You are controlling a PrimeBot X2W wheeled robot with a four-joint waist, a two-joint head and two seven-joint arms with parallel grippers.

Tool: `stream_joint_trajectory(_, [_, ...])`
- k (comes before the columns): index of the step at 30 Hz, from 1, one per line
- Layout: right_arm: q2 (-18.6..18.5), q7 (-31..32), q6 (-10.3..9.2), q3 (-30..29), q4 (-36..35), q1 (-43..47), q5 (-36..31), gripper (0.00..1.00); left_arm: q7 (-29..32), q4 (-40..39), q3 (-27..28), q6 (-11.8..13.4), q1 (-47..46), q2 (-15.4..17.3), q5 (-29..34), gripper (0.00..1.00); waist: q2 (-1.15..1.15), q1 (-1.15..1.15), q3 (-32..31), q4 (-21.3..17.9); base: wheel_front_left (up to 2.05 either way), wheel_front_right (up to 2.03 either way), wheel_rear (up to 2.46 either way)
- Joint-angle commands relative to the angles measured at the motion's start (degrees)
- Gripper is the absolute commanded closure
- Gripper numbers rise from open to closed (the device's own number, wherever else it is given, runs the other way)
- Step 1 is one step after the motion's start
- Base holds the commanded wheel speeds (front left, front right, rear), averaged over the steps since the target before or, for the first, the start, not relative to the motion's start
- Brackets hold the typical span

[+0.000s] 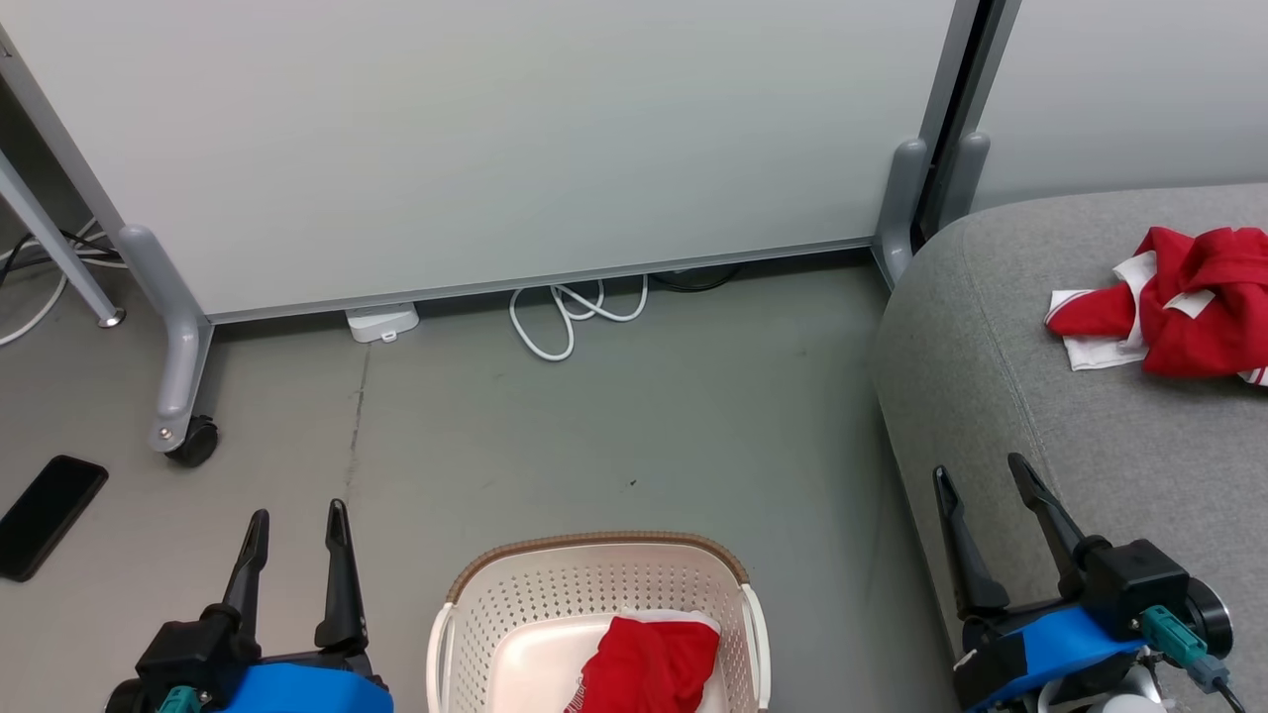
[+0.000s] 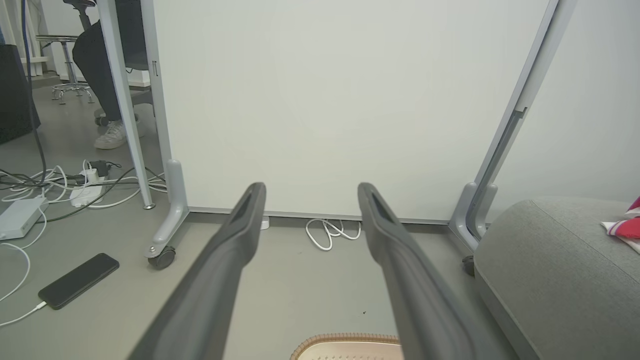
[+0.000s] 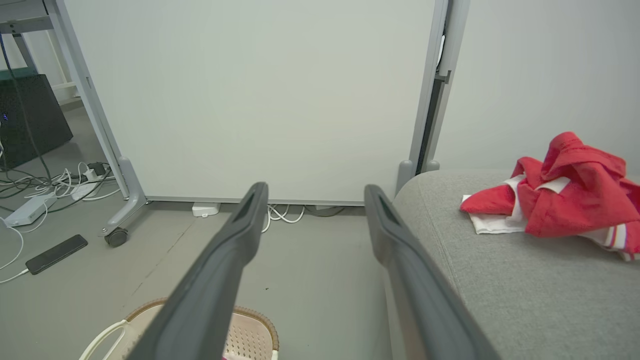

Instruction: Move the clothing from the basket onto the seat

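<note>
Both arms are poised. The left end effector [image 1: 298, 510] stands wide with nothing between its fingers. The right end effector [image 1: 977, 467] is just as wide and just as empty, hovering by the near left corner of the sofa [image 1: 1040, 426]. One red garment [image 1: 1184, 317] lies crumpled on the sofa cushion at far right, so I'd call that half of the job done.

The second red garment [image 1: 649, 665] sits inside the basket [image 1: 594, 543], which is on the floor [image 1: 634, 416] between the two arms. It is heaped toward the basket's right side.

Here's what the next move turns on. Both sets of fingers point to the far side, while this garment lies nearer than the tips and lower. It is to the right of the left end effector and to the left of the right one. Neither arm is clearly closer. With the heap leaning right and the sofa on that side, I'd favour the right arm.

As for the garment's long axis, the visible fabric seems to run from near left to far right. It's a loose bundle cut off at the near edge, so I can't tell for sure.
</note>
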Motion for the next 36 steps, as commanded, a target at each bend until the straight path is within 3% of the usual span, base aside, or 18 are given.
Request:
stream_joint_trajectory(1, [0.05, -0.36, 0.02, 0.05, 0.17, 0.24, 0.50, 0.00, -0.29, 0.12, -0.33, -0.04, -0.01, 0.04, 0.37, 0.00, 0.00, 0.00, 0.17, -0.11, 0.00, 0.00, 0.00])
stream_joint_trajectory(19, [0.05, -0.86, 0.02, 1.67, -0.53, -2.11, 1.08, 0.00, -0.29, 1.74, -2.49, -0.04, -2.11, 0.01, -0.59, 0.00, 0.00, 0.00, 4.28, -1.70, 0.00, 0.00, 0.00])
stream_joint_trajectory(30, [0.04, -1.28, 0.02, 5.10, -1.93, -5.82, 1.16, 0.00, -0.29, 8.55, -6.50, -0.05, -6.15, 0.72, -2.06, 0.00, 0.00, 0.00, 13.01, -7.22, 0.00, 0.00, 0.00])
stream_joint_trajectory(36, [0.05, -2.11, 0.02, 7.46, -2.27, -9.00, 1.95, 0.00, -0.30, 16.33, -10.71, -0.05, -11.56, 2.76, -3.08, 0.00, 0.00, 0.00, 20.47, -11.70, 0.00, 0.00, 0.00])
